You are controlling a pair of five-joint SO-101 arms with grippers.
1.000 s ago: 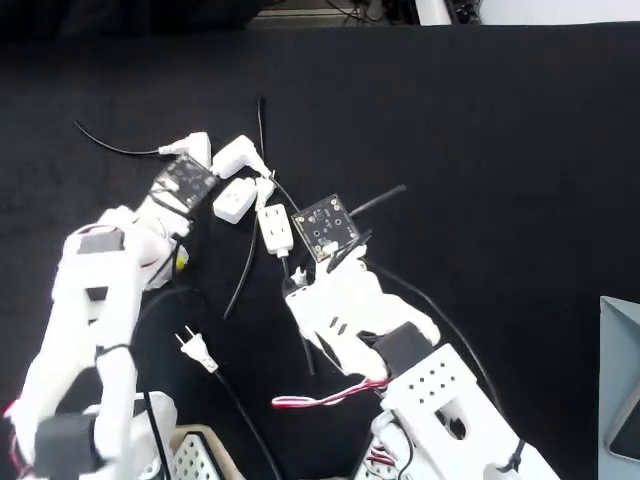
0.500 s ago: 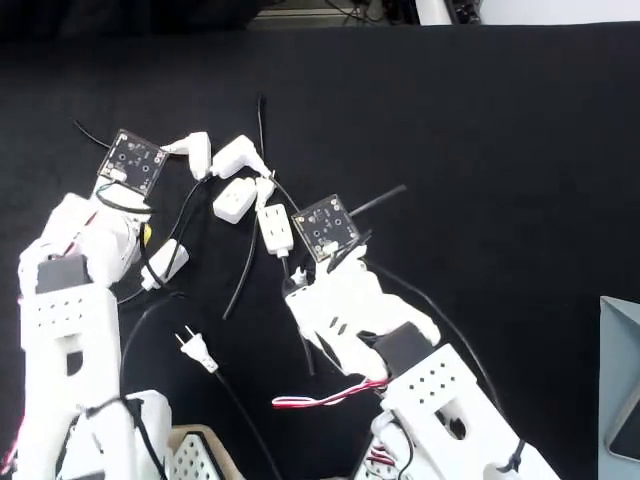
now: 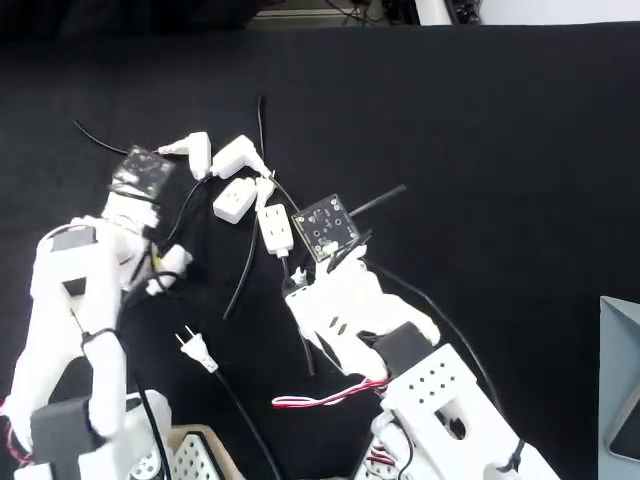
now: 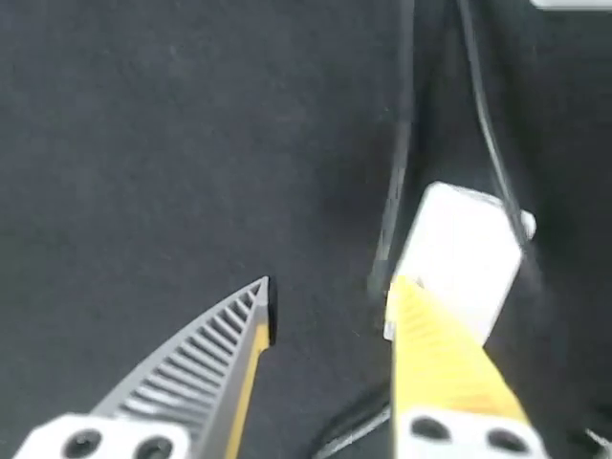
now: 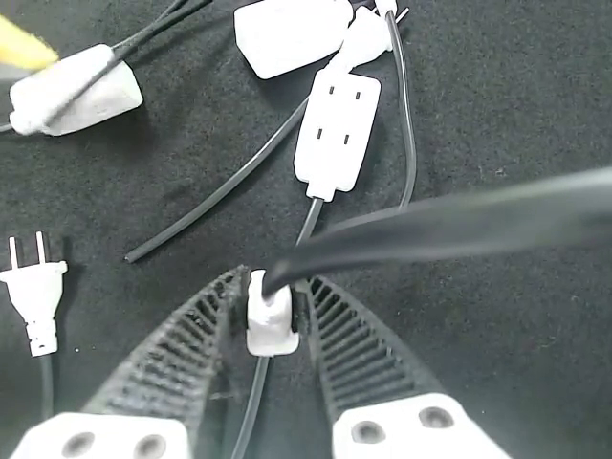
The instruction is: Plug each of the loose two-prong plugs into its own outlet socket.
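Observation:
My right gripper is shut on a small white two-prong plug, its black cord arching over it. In the high view this gripper sits just below a white outlet strip, the same outlet strip with slots facing up. My left gripper is open over the black mat, its yellow finger right beside a white socket block, which lies at the left. A loose white plug lies nearer the front, the same loose plug.
More white socket blocks cluster at the back left, with black cords running among them. A grey object sits at the right edge. Red and white wires trail by the right arm's base.
The left arm swung left off the socket cluster, then edged back right. The right arm and its plug have not moved.

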